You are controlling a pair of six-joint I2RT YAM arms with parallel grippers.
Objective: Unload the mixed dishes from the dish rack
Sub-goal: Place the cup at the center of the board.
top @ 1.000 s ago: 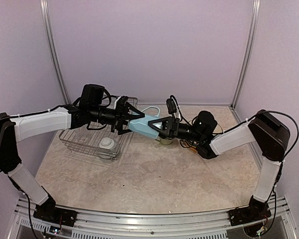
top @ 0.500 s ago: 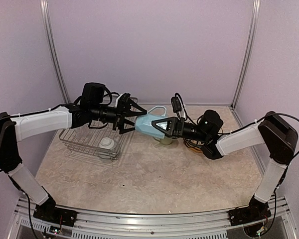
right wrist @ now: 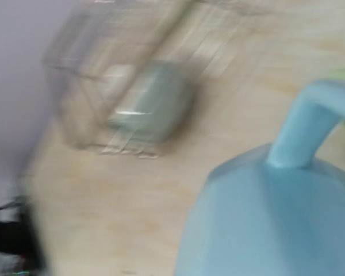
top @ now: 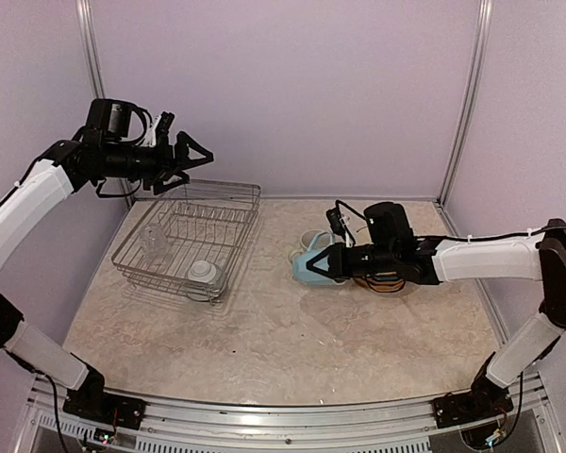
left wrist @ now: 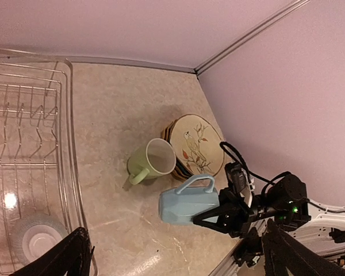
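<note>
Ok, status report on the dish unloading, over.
Left gripper open, raised by the rack. Right gripper shut on blue cup, low beside green mug. White cup and glass left in rack. Nothing seen blocking.

Rack [top: 217, 185] on table [top: 264, 340], far-left quarter; small white cup [top: 204, 273] at its near end, clear glass [top: 153, 240] by its left side. Left gripper [top: 194, 160] high over rack's far-left corner, jaws spread wide, nothing between them. Right gripper [top: 324, 266] low near table's middle, clamped on blue cup [top: 307, 269] lying on its side; green mug [top: 311, 240] just behind it; plates [top: 375, 283] under right arm, mostly hidden.
</note>
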